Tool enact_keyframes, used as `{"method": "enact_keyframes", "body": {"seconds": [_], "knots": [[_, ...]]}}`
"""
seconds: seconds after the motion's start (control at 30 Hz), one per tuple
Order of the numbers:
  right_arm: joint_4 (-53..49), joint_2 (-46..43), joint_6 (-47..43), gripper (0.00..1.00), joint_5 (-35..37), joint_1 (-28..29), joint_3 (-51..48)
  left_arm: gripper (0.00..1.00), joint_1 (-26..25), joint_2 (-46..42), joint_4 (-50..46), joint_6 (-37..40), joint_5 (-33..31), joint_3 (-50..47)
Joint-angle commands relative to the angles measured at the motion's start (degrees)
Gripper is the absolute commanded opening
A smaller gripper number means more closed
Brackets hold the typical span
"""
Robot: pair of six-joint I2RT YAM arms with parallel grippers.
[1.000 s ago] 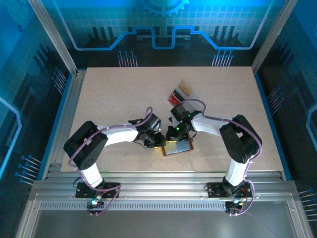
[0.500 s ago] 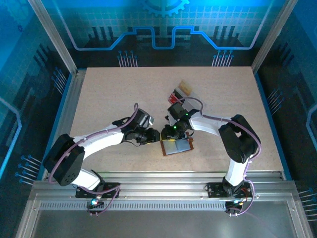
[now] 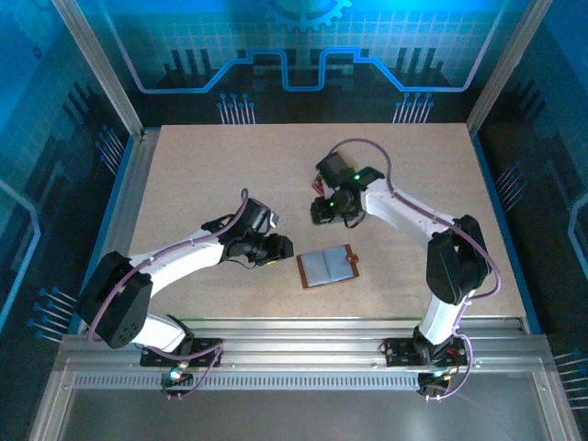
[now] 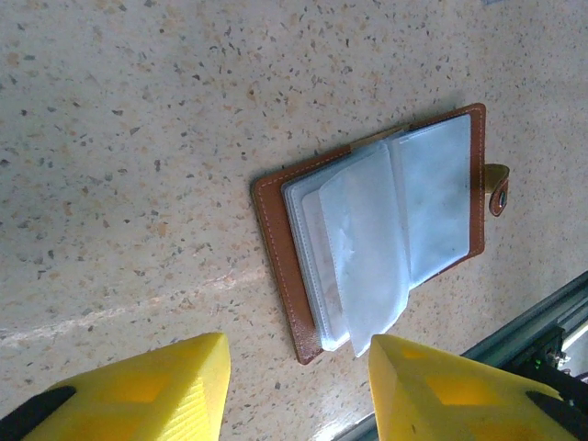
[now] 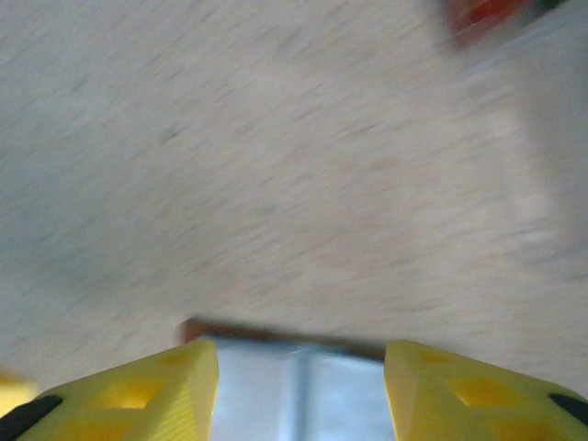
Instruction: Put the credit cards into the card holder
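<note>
Nearest to me, the silver aluminium rail [image 3: 303, 331] runs along the front of the pale speckled table [image 3: 211, 175], with the two white arms bolted to it side by side.

Just past the rail, the small brown leather card holder [image 3: 327, 267] lies open and flat on the table, between the two arms and apart from both grippers. The left wrist camera looks down on it [image 4: 367, 248]. Its stitched brown cover frames a fan of clear plastic sleeves [image 4: 386, 230], one leaf lifted a little, and a tan strap with a small snap button [image 4: 497, 188] sticks out from one edge. The sleeves look milky (any print on them is too hazy to read), and I cannot tell whether any credit cards sit in them.

The left gripper [image 3: 283, 249] hovers low just to the left of the holder. Its yellow fingers [image 4: 138, 390] are spread wide, and the holder's edge shows past the gap between them [image 4: 299, 386].

Further back, the right gripper [image 3: 320, 213] hangs above the table beyond the holder. Its yellow fingers [image 5: 138, 390] are also well apart and grip nothing [image 5: 299, 386]. Its wrist camera catches the holder's brown edge [image 5: 285, 354] past the gap between them, and a smear of red [image 5: 482, 11] in one corner that is too blurred to name.

At the back stands a blue-lit wall panel with a gear outline [image 3: 303, 11].
</note>
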Motion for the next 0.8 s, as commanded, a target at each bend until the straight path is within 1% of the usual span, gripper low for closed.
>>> {"method": "enact_keyframes", "body": {"seconds": [0.0,0.07,0.2,0.47,0.63,0.77], "knots": [[-10.89,2.89,-3.45,0.51,20.58,-1.89,5.8,0.45,0.47,1.48,-0.03,1.03,2.65,1.27],[-11.79,5.18,-4.75,0.53,25.19,-2.22,8.08,0.45,0.5,2.28,0.78,0.72,3.23,1.52],[-12.75,10.72,-6.91,0.54,30.11,-3.75,12.54,0.45,0.39,3.45,1.81,0.36,3.94,1.89],[-12.08,17.97,-8.86,0.54,32.77,-4.98,17.03,0.46,0.39,4.29,2.03,0.34,4.28,2.35],[-11.3,20.43,-9.1,0.51,34.67,-4.98,17.85,0.45,0.5,4.58,2.37,0.16,4.56,2.34],[-10.76,21.88,-9.63,0.51,34.81,-4.96,18.17,0.45,0.47,4.6,2.42,0.15,4.47,2.33]]}}
